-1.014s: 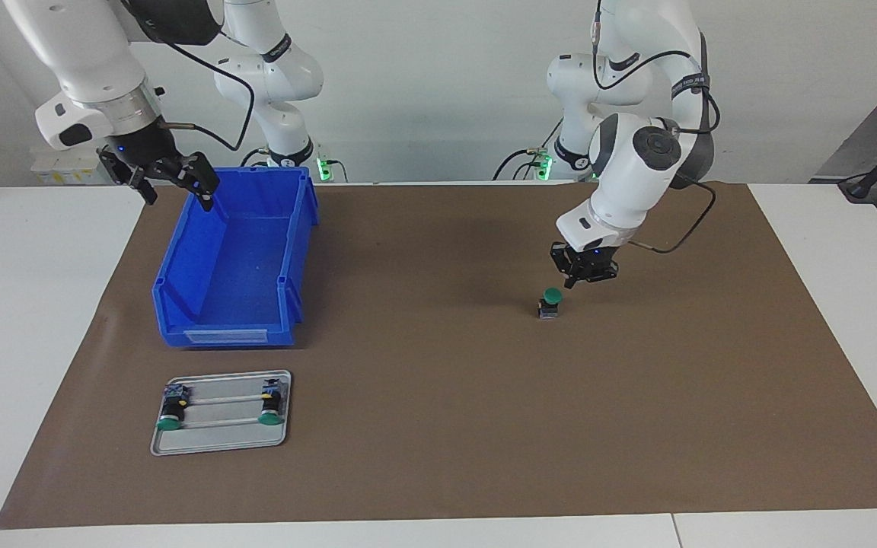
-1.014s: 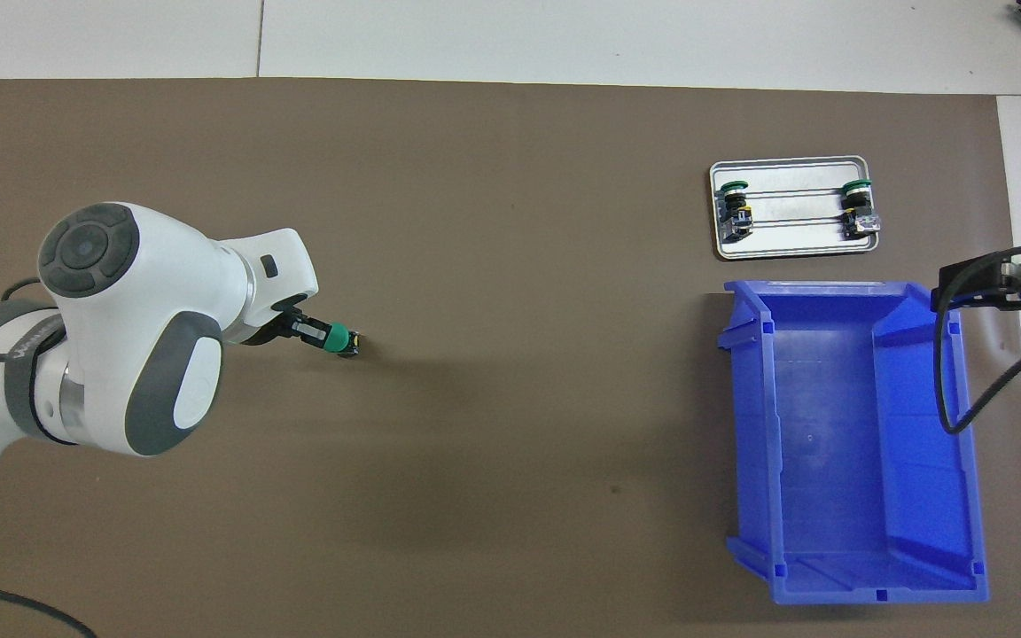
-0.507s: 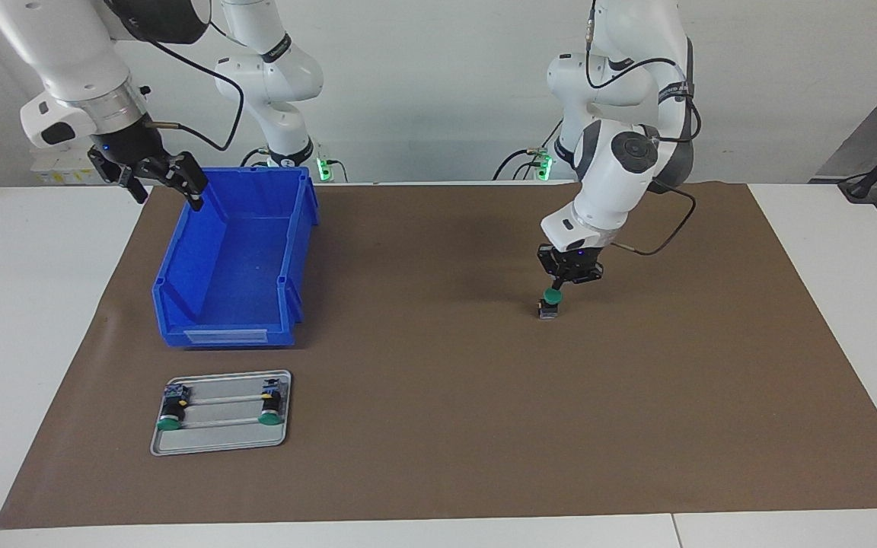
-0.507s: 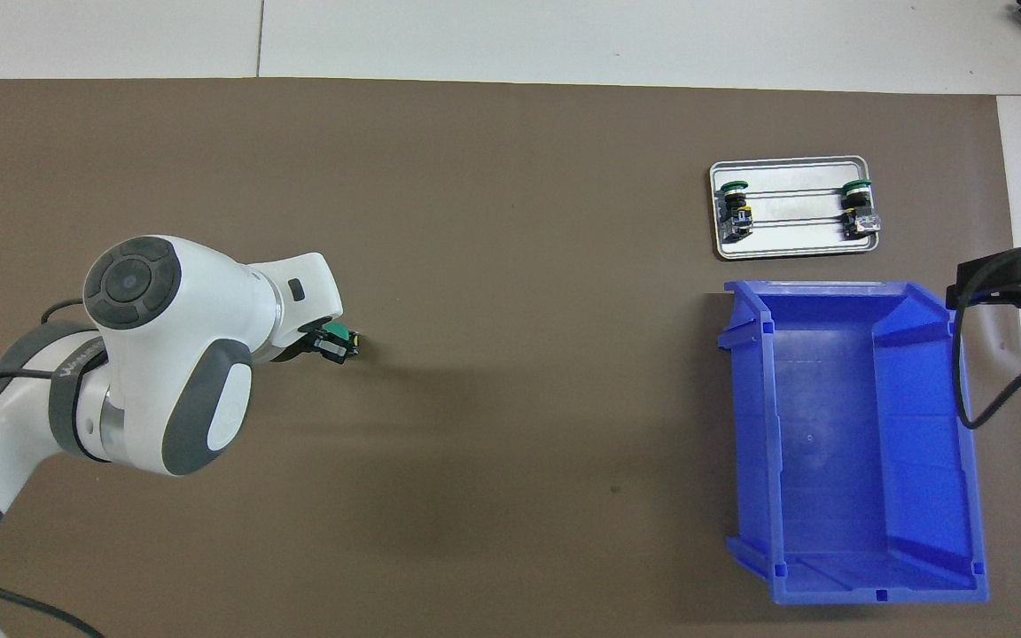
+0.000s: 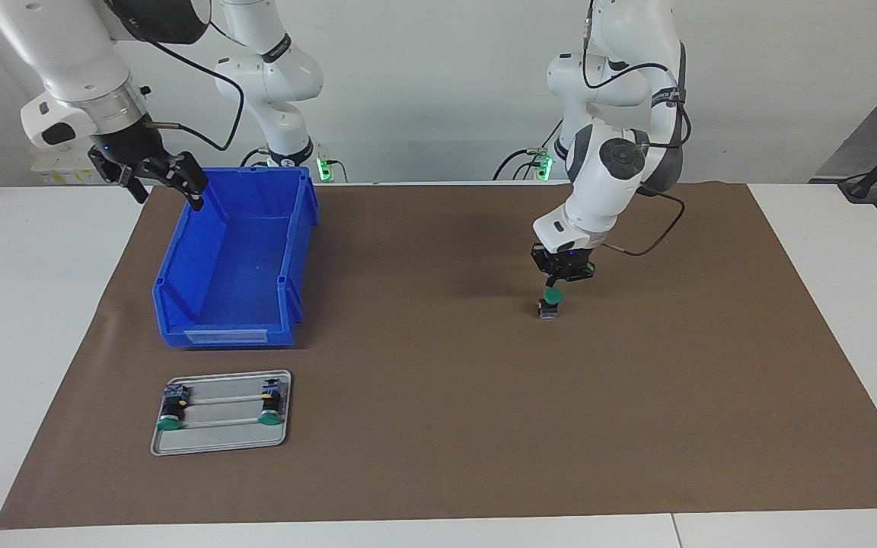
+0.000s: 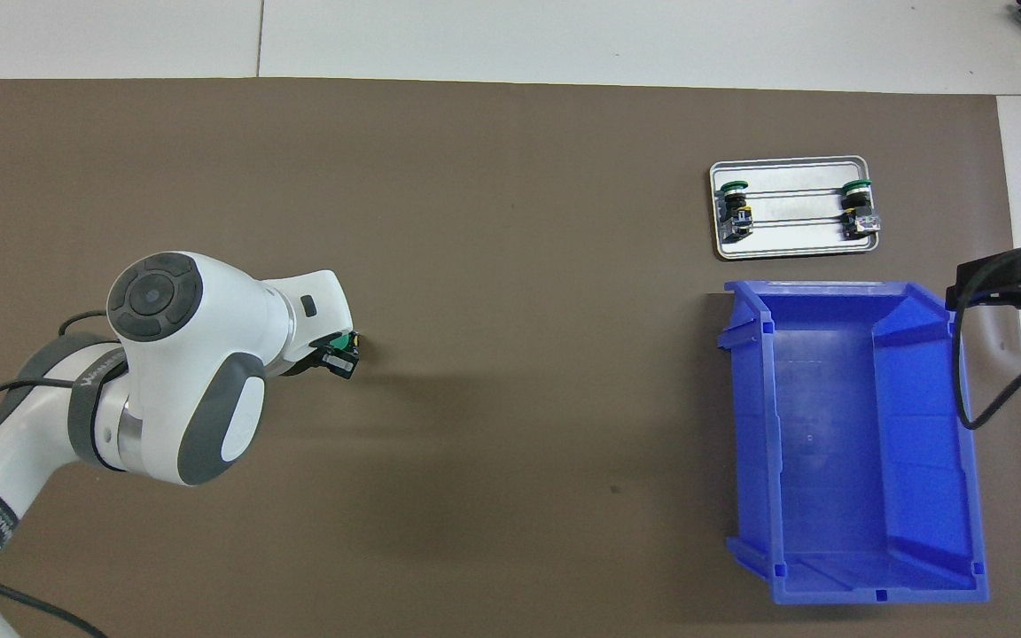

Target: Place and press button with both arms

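The button (image 5: 550,304) stands upright on the brown mat (image 5: 438,426), toward the left arm's end of the table (image 5: 27,320). The left tool (image 5: 553,285) points straight down, fingertips shut together and at the green cap; contact cannot be confirmed. White table surface borders the mat; a pale wall stands at the robots' end. The right tool (image 5: 166,186) hangs with fingers wide apart over the rim of the blue bin (image 5: 233,259), holding nothing. A metal tray (image 5: 221,440) carries two further buttons.
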Tool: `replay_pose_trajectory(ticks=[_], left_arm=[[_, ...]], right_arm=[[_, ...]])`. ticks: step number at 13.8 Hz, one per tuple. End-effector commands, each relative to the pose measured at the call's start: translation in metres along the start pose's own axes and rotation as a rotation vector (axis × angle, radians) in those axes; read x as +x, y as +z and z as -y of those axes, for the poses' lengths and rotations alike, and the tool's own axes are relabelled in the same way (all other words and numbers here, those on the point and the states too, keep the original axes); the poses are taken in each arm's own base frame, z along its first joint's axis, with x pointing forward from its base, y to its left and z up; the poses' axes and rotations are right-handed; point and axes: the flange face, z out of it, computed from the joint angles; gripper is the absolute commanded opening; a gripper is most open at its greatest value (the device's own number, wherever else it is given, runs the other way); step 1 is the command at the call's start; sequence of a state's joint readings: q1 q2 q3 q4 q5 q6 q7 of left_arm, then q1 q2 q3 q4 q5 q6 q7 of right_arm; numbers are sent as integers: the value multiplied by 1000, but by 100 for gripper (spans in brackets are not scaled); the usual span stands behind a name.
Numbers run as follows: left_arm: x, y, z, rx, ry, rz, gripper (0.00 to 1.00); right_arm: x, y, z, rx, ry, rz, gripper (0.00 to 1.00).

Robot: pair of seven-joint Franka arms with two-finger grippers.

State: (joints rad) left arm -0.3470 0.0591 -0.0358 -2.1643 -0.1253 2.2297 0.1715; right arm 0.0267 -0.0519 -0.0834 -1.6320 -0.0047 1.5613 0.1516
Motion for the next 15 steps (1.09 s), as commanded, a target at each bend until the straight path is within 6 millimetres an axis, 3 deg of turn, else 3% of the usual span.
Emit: replay_pose_trajectory(ticks=[1, 9, 13, 15], left_arm=[[-10, -2, -4, 14, -9, -20, 0], [-17, 19, -8, 20, -2, -33, 0], [-11, 11, -7, 12, 0, 0, 0], [-6, -4, -7, 0, 0, 51, 0]], right_arm=[[0, -2, -3, 21, -14, 15, 99], [0, -1, -4, 21, -14, 16, 99], [0, -1, -4, 21, -14, 16, 99], [0, -1, -5, 21, -12, 16, 99]])
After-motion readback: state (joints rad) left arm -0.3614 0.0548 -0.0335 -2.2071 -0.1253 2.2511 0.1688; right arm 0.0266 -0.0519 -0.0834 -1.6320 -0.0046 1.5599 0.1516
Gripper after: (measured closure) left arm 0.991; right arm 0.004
